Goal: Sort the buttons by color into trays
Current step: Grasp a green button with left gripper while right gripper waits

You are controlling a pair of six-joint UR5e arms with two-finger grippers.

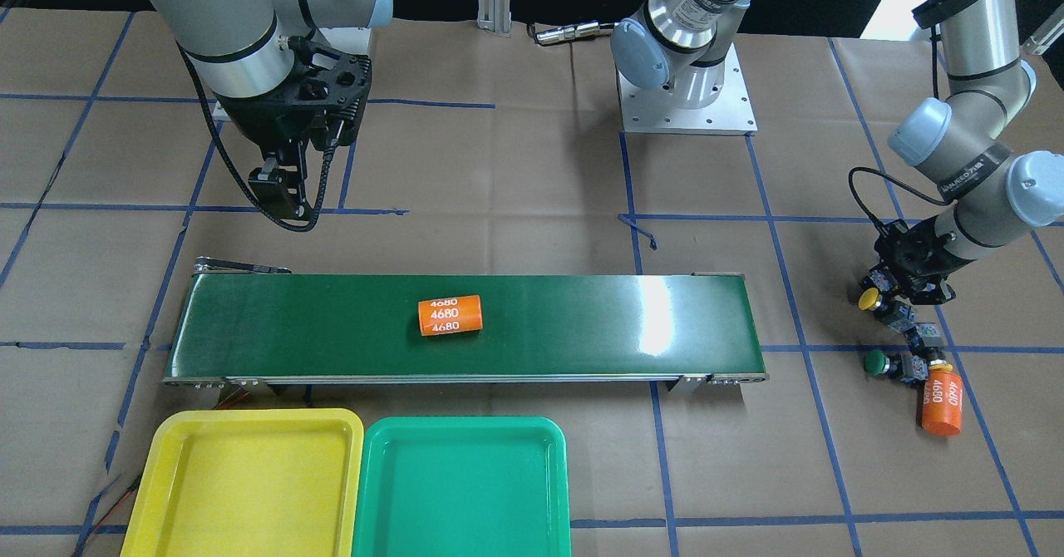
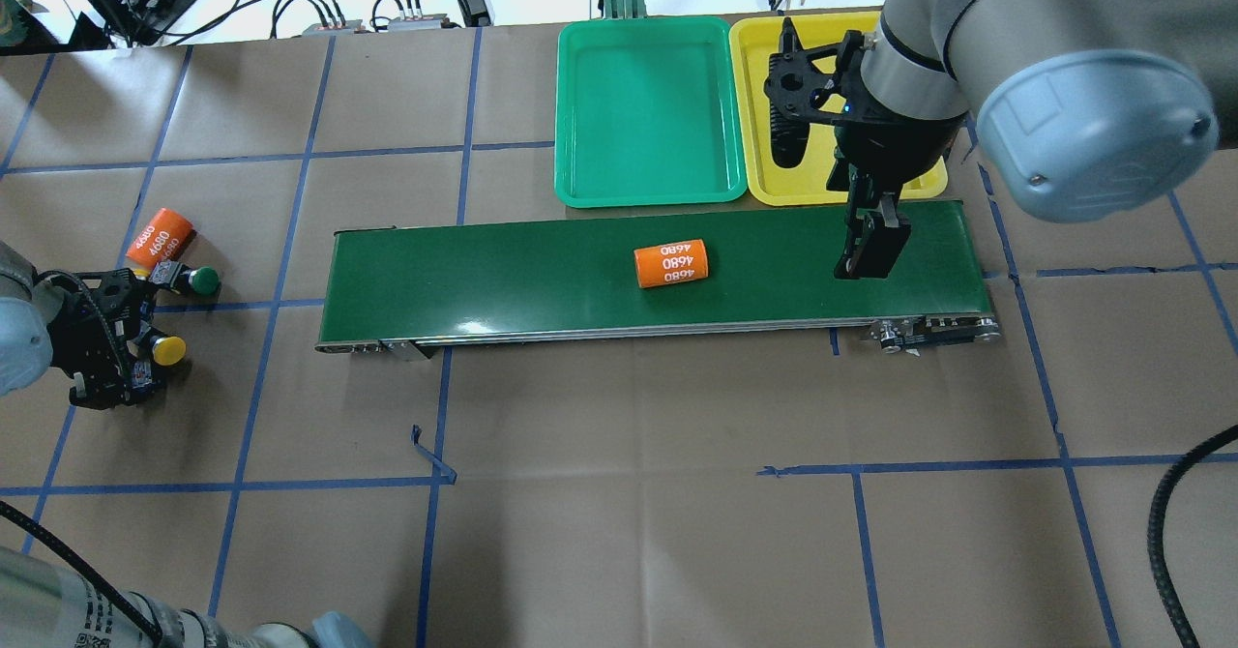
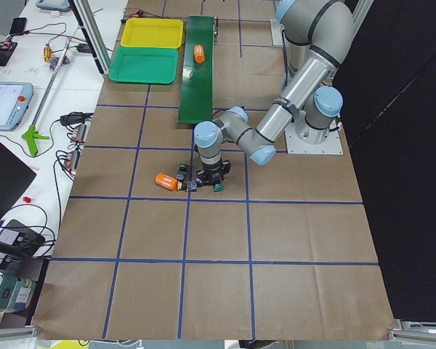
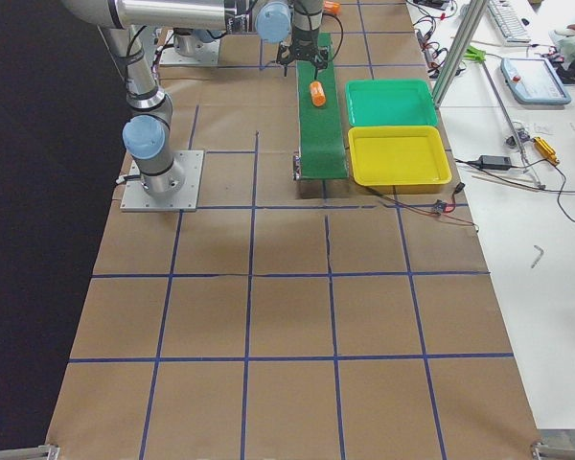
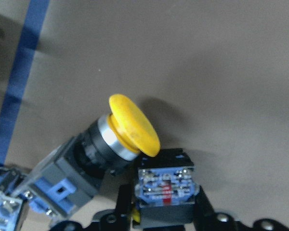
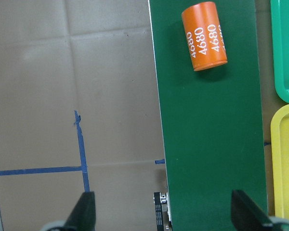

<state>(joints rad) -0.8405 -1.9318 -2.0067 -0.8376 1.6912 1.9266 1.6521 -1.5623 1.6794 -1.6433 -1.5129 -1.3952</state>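
A yellow-capped button (image 5: 132, 125) lies on its side on the paper, and it also shows in the front view (image 1: 869, 298). My left gripper (image 5: 164, 207) is down at the button pile (image 2: 135, 363), closing on another button's blocky body (image 5: 164, 185); that button's cap is hidden. A green-capped button (image 1: 874, 363) lies just beside them. My right gripper (image 6: 164, 214) is open and empty above the conveyor's end (image 2: 870, 247). The yellow tray (image 1: 249, 417) and the green tray (image 1: 465, 426) sit side by side beyond the belt, both empty.
The long dark green conveyor belt (image 1: 332, 324) carries an orange "4680" cylinder (image 1: 450, 316) near its middle. A second orange cylinder (image 1: 941, 403) lies against the button pile. Blue tape lines cross the brown paper.
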